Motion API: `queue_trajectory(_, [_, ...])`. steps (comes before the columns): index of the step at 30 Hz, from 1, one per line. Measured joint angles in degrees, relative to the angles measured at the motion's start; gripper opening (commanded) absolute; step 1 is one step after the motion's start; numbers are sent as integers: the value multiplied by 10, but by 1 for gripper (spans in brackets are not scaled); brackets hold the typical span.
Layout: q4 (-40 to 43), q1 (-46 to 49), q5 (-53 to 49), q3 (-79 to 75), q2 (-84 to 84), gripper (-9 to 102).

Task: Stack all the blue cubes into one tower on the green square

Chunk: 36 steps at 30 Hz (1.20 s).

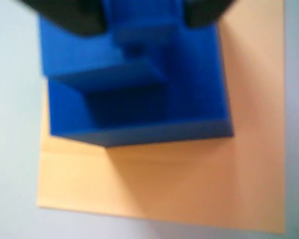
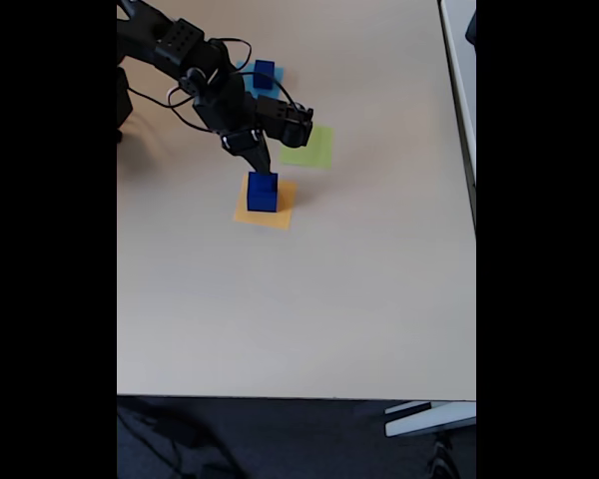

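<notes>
In the blurred wrist view a large blue cube (image 1: 189,84) stands on the orange-yellow square (image 1: 189,189). A medium blue cube (image 1: 109,82) sits on it, and a small blue cube (image 1: 144,30) is on top. My gripper (image 1: 144,17) has a dark finger against each side of the small cube. In the fixed view the gripper (image 2: 261,165) is right above this blue tower (image 2: 263,193) on the orange-yellow square (image 2: 280,215). The green square (image 2: 311,148) lies bare just up and to the right. Another blue cube (image 2: 265,73) rests on a light-blue square (image 2: 250,85).
The arm (image 2: 195,70) reaches in from the upper left with its cables. Wide bare tabletop (image 2: 309,309) lies toward the bottom of the fixed view. The table's near edge borders a dark floor.
</notes>
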Motion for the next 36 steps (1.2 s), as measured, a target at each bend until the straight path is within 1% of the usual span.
queue_trajectory(3, [0, 3, 0, 0, 0, 0])
queue_trajectory(11, [0, 1, 0, 0, 0, 0])
queue_trajectory(13, [12, -4, 0, -8, 0, 0])
queue_trajectory(21, [30, -33, 25, -62, 0, 0])
queue_trajectory(28, [31, -79, 74, -73, 0, 0])
queue_trajectory(33, [31, -103, 96, -74, -40, 0])
queue_trajectory(36, [15, -120, 98, -75, -78, 0])
